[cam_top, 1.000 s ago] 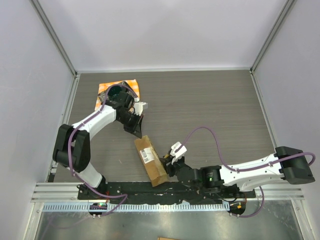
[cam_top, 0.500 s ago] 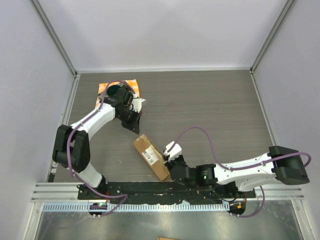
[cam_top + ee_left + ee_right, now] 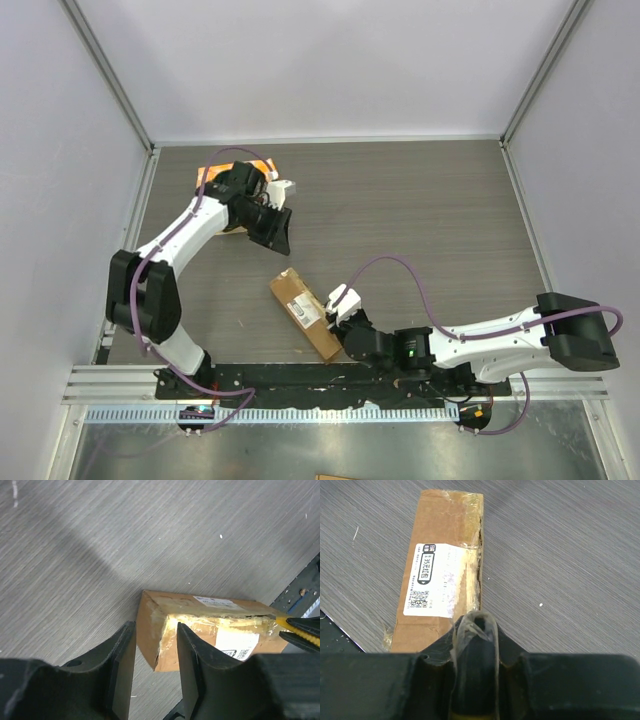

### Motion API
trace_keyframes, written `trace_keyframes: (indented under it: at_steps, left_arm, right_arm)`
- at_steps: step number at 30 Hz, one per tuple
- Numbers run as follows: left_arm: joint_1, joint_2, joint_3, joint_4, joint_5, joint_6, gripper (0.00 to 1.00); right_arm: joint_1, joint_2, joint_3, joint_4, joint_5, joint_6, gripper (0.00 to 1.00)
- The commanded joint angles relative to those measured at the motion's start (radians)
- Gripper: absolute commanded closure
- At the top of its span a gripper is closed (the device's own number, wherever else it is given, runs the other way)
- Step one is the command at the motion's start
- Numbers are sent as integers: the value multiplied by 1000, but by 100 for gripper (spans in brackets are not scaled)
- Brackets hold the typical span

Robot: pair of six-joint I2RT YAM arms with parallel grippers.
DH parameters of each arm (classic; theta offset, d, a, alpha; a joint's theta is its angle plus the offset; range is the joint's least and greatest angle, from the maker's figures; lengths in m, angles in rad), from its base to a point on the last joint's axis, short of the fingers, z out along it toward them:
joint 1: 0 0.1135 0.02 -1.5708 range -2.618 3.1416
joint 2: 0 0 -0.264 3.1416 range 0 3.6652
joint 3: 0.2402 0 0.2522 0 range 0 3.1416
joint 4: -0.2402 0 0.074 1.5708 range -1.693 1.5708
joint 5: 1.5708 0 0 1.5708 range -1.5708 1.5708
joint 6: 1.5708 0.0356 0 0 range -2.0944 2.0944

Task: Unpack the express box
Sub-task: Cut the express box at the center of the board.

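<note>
Tape along the seam seemed my target: the express box [image 3: 305,313] lay slantwise near the desk's near edge, my right gripper [image 3: 338,318] clamped on a cutter [image 3: 299,627] at its near end. My left gripper [image 3: 155,650] hung parted, empty, toward the far-left corner.

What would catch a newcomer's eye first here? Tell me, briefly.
The brown express box with its white shipping label lies slantwise on the grey table near the front edge, its tape apparently slit along one long edge. The right gripper sits by its near end, shut on a yellow-and-black tool. The left gripper hovers open farther back, apart from the box.
</note>
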Motion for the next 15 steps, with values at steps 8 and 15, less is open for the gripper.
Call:
trace_keyframes:
  at_steps: [8, 15]
  left_arm:
    - [-56, 106, -21, 54, 57, 47, 62]
    - [-94, 97, -58, 65, -27, 87, 83]
  right_arm:
    - [-33, 21, -30, 158, -76, -13, 99]
    - [-51, -1, -29, 182, -60, -39, 99]
